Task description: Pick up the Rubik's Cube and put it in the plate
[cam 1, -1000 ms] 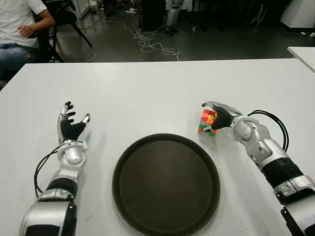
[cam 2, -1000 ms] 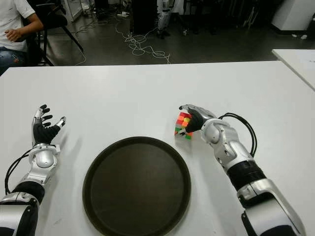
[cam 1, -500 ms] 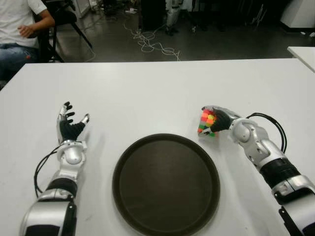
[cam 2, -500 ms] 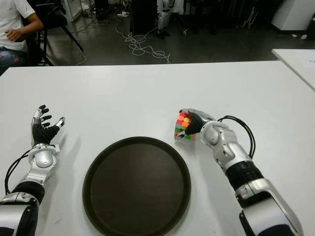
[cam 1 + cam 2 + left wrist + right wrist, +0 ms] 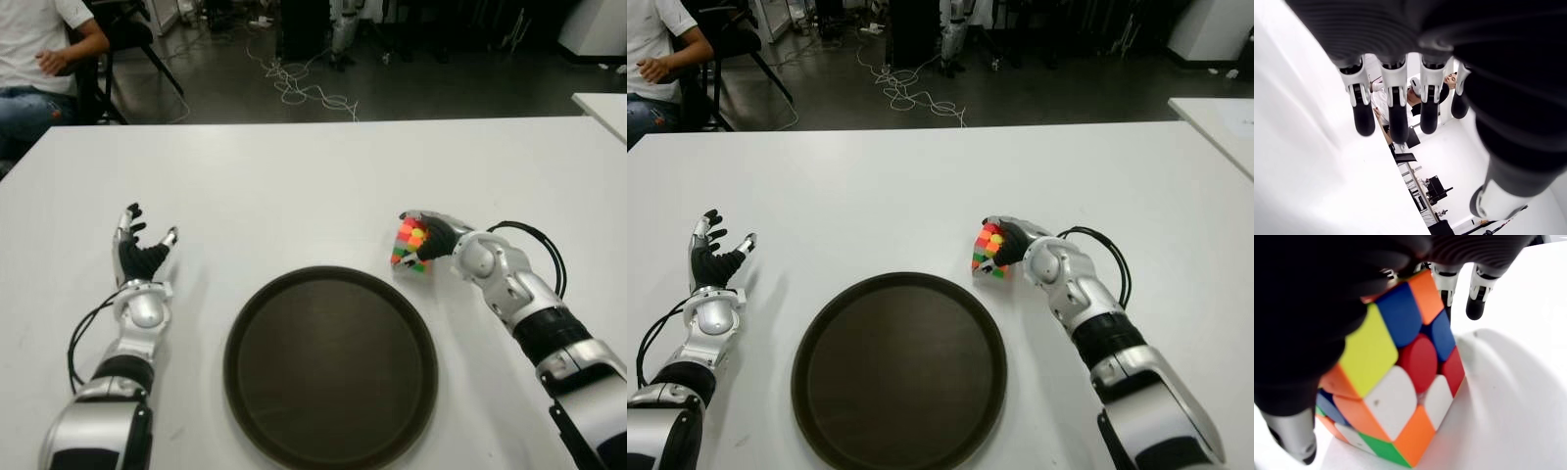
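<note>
White table [image 5: 313, 176] w/ dark plate [image 5: 330, 364]; I'm seeing right hand [image 5: 438, 235] curling fingers [image 5: 1476, 289] round the cube [image 5: 410, 245], just off plate's rim. Left hand [image 5: 142, 257] is idling, fingers [image 5: 1396, 112] spread.

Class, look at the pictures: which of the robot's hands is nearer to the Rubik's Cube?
Right. The right hand is closed around the Rubik's Cube, just beyond the plate's right rim. The left hand, open, shows far across the plate.

no readable text, labels, brands or numbers anywhere in view
</note>
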Robot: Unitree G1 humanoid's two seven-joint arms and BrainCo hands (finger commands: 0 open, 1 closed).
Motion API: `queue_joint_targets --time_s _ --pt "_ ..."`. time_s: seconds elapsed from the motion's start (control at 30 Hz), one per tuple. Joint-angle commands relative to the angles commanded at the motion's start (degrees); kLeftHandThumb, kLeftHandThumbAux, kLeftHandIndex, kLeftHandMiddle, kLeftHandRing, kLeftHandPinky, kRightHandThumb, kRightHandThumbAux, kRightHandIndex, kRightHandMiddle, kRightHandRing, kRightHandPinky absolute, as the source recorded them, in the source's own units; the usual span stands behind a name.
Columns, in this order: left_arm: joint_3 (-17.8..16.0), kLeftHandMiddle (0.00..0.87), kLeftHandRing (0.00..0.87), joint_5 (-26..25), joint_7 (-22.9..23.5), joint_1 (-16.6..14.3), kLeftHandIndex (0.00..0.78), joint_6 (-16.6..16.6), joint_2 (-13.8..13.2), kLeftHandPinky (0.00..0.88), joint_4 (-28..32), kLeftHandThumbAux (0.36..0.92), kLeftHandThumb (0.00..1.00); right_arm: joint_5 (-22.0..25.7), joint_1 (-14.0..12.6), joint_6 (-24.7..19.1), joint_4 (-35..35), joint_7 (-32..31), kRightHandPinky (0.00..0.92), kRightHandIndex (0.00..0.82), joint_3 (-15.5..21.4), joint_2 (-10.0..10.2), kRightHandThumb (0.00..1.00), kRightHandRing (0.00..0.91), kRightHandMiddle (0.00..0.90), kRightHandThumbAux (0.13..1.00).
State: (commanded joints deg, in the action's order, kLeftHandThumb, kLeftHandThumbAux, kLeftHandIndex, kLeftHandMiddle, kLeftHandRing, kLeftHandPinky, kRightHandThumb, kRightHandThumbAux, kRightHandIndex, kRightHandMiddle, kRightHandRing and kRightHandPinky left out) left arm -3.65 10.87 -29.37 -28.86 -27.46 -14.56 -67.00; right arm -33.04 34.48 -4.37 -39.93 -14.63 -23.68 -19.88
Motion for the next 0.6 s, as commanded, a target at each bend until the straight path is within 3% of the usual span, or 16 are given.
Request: queue_joint_targets --time_s 0.33,0.6 --pt "0.1 0.163 0.166 0.0 0.1 0.2 0.112 -0.1 0.1 0.183 0.4 0.746 0.112 0.2 0.4 1.3 -1.0 -0.2 0.095 0.164 -0.2 -0.3 0.000 0.131 0.151 0.709" --pt "0.2 0.175 0.182 0.1 -0.1 0.3 0.124 -0.3 0.0 0.192 0.5 0.754 0.109 -0.4 0.3 -0.2 0.0 -0.2 0.102 0.154 -0.3 -0.1 0.000 0.134 0.150 0.707"
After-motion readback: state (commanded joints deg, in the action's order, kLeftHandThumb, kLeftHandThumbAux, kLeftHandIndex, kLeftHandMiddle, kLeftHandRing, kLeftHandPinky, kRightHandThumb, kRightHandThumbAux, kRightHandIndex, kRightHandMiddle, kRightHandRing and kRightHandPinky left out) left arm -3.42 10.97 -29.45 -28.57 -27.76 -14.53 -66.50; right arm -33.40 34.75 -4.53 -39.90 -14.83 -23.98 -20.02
